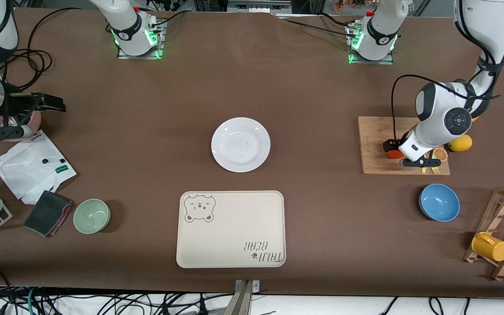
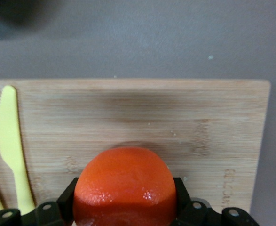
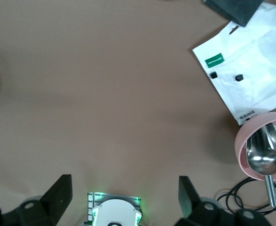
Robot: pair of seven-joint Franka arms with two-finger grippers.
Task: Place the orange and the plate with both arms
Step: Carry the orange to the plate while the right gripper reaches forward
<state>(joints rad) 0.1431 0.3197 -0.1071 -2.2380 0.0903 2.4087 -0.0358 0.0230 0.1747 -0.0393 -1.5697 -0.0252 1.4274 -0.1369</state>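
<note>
The orange (image 1: 393,153) is on the wooden cutting board (image 1: 376,144) at the left arm's end of the table. My left gripper (image 1: 403,154) is shut on it. In the left wrist view the orange (image 2: 125,181) fills the gap of the left gripper (image 2: 126,190), with a black finger (image 2: 67,195) against each side. I cannot tell whether it is lifted off the board (image 2: 199,122). The white plate (image 1: 240,144) lies at the table's middle. My right gripper (image 1: 53,103) is open and empty at the right arm's end, and it shows open in the right wrist view (image 3: 123,193).
A cream bear tray (image 1: 230,227) lies nearer the camera than the plate. On the board are an orange-slice disc (image 1: 440,154) and a yellow knife (image 2: 11,141), and a lemon lies beside the board. Around are a blue bowl (image 1: 439,202), green bowl (image 1: 92,215), mug rack (image 1: 501,236), white bag (image 1: 33,164) and pink bowl (image 3: 264,150).
</note>
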